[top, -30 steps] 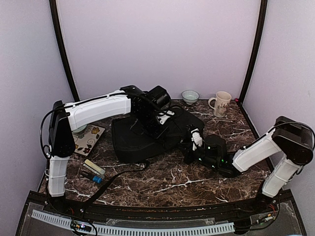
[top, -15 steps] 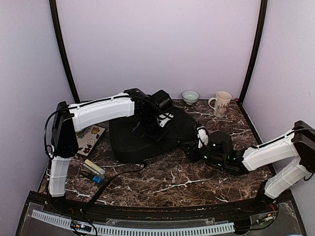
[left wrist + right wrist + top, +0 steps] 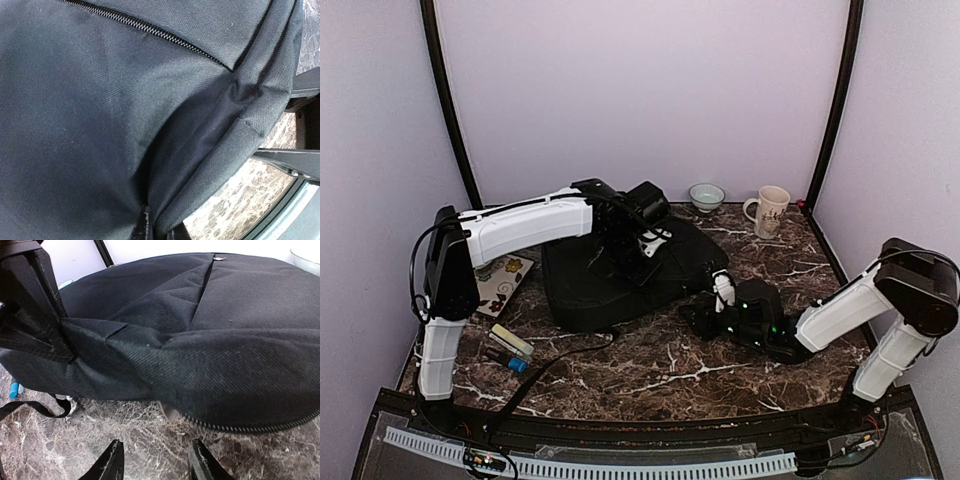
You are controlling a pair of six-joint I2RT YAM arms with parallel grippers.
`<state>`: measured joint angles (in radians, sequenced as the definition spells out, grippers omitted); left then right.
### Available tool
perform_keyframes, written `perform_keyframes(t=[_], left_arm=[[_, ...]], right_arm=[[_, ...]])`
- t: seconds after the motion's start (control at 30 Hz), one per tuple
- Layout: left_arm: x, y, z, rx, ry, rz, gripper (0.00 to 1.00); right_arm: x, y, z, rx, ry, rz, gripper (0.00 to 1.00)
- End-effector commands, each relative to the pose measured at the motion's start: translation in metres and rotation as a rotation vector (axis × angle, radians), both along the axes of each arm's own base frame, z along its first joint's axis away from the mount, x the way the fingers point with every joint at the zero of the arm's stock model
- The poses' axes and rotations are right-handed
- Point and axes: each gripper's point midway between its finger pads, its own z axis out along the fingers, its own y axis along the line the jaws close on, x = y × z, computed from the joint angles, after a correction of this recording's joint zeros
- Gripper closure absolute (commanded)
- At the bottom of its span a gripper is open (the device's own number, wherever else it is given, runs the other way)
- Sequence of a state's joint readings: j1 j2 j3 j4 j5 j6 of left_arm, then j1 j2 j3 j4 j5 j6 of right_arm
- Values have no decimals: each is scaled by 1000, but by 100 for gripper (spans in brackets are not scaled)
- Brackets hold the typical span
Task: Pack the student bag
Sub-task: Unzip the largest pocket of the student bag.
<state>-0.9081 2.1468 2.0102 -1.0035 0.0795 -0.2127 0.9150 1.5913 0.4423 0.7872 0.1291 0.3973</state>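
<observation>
Step in hand: opening the bag (image 3: 582,290). The left pincer (image 3: 640,255) pinches its fabric at 6 o'clock; the right pincer (image 3: 157,467), open at 4 o'clock, probably next needs the zipper (image 3: 240,428).

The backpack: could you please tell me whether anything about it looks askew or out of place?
The backpack lies flat, but its fabric is puckered into a ridge where the left hand pinches it, and one strap trails loose across the table. Nothing looks spilled or damaged.
</observation>
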Motion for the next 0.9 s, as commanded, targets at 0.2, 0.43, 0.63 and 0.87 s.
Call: perform_keyframes(t=[0.2, 0.43, 0.63, 0.87], left_arm=[[-2, -6, 27, -77, 19, 34, 100], [-3, -5, 27, -71, 23, 31, 100], [-2, -3, 27, -62, 13, 26, 100], [1, 1, 22, -37, -2, 35, 100]], right_arm=[[38, 15, 32, 80, -170, -65, 58], [52, 20, 44, 94, -218, -87, 68], [56, 18, 47, 86, -232, -95, 93], [47, 11, 54, 79, -216, -81, 100]])
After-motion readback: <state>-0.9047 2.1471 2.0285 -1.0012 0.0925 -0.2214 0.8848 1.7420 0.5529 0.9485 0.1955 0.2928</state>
